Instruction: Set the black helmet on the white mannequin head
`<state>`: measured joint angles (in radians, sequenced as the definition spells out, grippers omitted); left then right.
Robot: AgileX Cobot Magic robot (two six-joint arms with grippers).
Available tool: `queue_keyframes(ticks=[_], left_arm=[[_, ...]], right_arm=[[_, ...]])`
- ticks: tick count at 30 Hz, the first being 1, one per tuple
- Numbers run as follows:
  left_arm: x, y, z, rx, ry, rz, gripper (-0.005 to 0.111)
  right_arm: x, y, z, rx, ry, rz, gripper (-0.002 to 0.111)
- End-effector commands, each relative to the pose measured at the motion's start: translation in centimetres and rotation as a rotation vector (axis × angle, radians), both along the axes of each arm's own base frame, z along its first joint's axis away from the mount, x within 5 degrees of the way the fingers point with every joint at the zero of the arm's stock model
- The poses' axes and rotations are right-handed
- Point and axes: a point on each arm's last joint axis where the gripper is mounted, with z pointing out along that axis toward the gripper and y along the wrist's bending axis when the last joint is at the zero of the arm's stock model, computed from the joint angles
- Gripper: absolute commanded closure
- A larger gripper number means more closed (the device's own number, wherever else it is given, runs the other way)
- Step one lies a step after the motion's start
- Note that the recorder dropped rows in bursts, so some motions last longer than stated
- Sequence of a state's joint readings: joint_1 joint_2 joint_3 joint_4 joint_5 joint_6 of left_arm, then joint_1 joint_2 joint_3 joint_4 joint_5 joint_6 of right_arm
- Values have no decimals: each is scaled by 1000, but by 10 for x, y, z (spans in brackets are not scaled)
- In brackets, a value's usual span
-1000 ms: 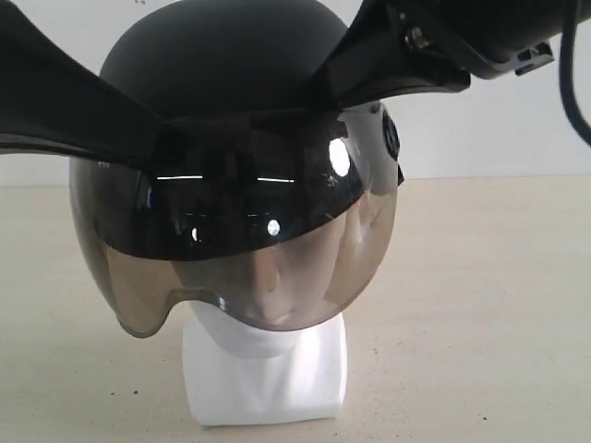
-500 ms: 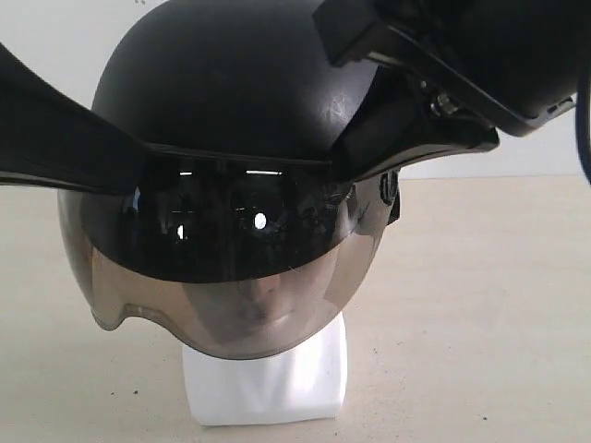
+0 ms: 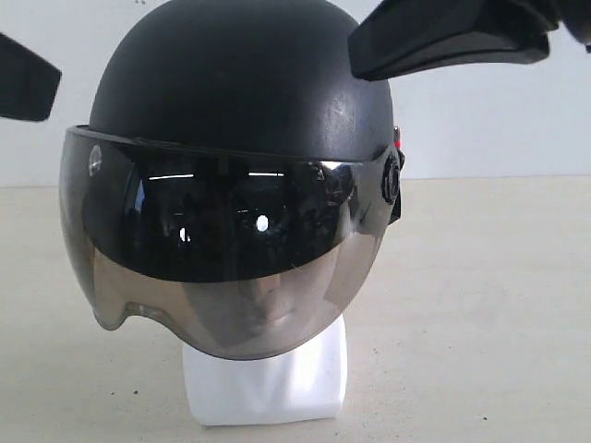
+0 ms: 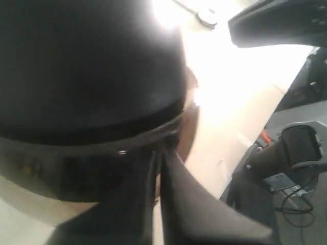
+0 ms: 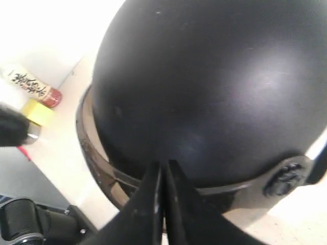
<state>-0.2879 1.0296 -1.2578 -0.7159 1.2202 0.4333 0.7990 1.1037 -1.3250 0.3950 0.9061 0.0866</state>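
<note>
Flanking black helmet (image 3: 240, 92): left arm (image 3: 23, 78), right arm (image 3: 443, 41), jaws closed.

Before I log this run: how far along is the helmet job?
Done: the black helmet sits on the white mannequin head, visor over its face. In hand: nothing; left claw and right claw are shut, apparently clear of it. Left: only pulling the arms away.

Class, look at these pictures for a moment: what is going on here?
A two-armed robot is fitting the black helmet onto the white mannequin head, which stands on a beige table. The helmet sits on the head, its tinted visor down over the face. The left claw is off to the helmet's side and the right claw is up near its crown. Neither is gripping it. Both claws look shut and empty.
</note>
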Motion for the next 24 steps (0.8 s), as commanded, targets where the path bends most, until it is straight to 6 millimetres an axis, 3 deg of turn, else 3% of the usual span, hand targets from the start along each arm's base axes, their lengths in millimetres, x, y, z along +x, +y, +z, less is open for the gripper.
queue_keyframes(ticks=[1, 5, 8, 20, 24], left_arm=[[25, -5, -15, 54, 77, 23, 102], [26, -5, -17, 68, 74, 18, 102], [26, -5, -17, 61, 77, 18, 102], [26, -6, -26, 63, 107, 6, 102], [26, -6, -26, 63, 110, 9, 102]], right_arm=[[3, 17, -2, 36, -10, 25, 108], [6, 42, -19, -9, 32, 74, 108], [4, 50, -25, -38, 60, 99, 108], [1, 50, -40, -158, 146, 142, 108], [2, 50, -54, -193, 165, 138, 108]])
